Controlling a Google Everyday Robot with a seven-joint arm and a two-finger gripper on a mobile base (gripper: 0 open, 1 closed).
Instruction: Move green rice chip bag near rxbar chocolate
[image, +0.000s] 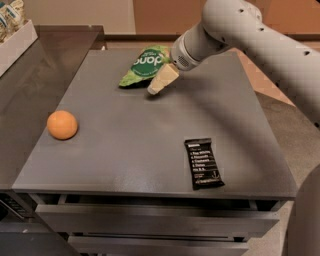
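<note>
In the single camera view, a dark grey bench (130, 145) is seen from its near edge, with drawer fronts (150, 220) below. The green rice chip bag (142, 66) lies at the far side of the bench, slightly left of centre, crinkled and partly raised. The pincer (161, 81) is set at the bag's right edge, touching it or just beside it and angled down towards the bench; whether it is open or closed, and whether the bag is gripped, cannot be told. It is carried by a pale arm (240, 30) that reaches in from the far right. The rxbar chocolate (203, 163) lies flat at the near right, close to the near edge and well apart from the bag. An orange (62, 124) rests at the left, away from the likely path. A white box (15, 42) holding packets is glimpsed at the far left, off the bench. Several faults are judged possible. The thin, slippery bag could be lost from a shallow hold on its edge. It could be dragged and crumpled if it is lifted too little. The bar could be struck and pushed over the near edge if the bag is brought in too low or too far. By count, there are one green bag, one bar, one orange, one arm and one pincer.
</note>
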